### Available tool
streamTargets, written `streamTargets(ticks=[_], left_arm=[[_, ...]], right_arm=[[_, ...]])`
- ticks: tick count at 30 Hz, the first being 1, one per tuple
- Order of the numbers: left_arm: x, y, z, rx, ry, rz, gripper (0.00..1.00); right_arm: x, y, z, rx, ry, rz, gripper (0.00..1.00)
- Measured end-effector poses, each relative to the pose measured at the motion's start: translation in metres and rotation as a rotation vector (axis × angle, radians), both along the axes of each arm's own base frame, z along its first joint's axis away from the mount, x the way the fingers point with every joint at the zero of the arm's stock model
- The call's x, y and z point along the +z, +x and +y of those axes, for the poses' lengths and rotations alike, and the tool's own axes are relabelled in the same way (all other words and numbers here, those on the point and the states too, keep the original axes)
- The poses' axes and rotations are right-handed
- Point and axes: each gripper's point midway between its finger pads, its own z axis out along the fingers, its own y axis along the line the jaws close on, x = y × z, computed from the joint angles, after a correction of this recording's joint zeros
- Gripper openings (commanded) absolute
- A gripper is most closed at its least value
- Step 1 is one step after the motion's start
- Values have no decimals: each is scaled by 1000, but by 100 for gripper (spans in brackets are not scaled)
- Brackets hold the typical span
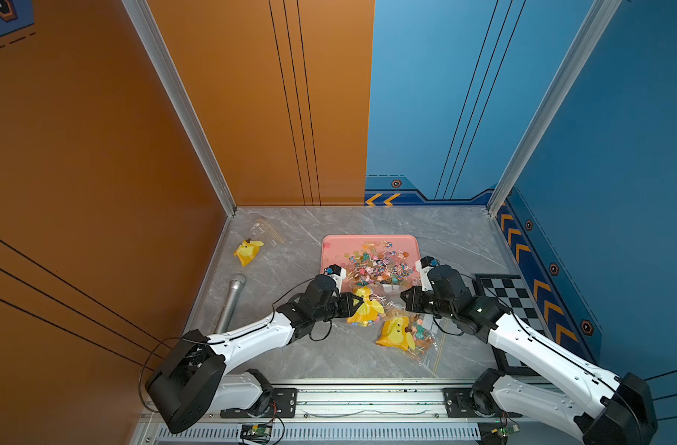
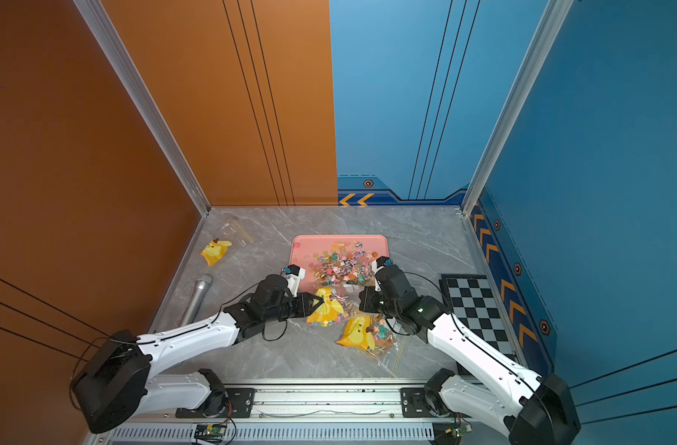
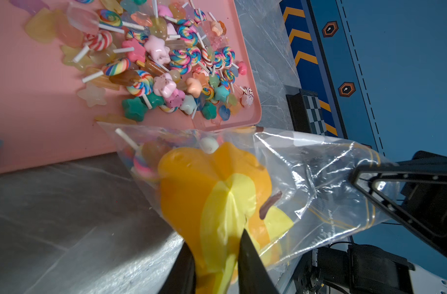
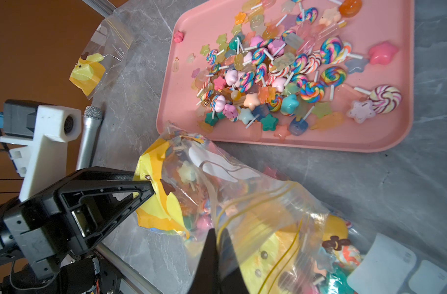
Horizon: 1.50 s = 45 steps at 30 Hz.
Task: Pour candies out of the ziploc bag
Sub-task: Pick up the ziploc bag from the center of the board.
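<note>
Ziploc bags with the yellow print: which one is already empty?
The lone bag near the orange wall, beyond the microphone: flat, nothing inside. The held bag and the bag beside it still hold candies.

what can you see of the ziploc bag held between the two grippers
The ziploc bag is clear crinkled plastic printed with a yellow-orange cartoon figure, with thin yellow lines near one edge. It stretches between the grippers beside the near rim of the pink tray, with some candies inside. The left gripper pinches its printed end; the right gripper is shut on the lined edge.
</note>
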Motion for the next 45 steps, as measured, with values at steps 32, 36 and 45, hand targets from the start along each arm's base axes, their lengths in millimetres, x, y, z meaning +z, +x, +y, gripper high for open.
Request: streamTargets(ticks=[32,36,45], left_arm=[[4,33,35,97,4,-12,0],[15,49,41,117,-10,-30,0],[22,91,53,156,-10,-39,0]], right_arm=[[23,39,32,67,-4,-33,0],[30,56,35,68,1,-38,0],[40,102,48,91,32,-33,0]])
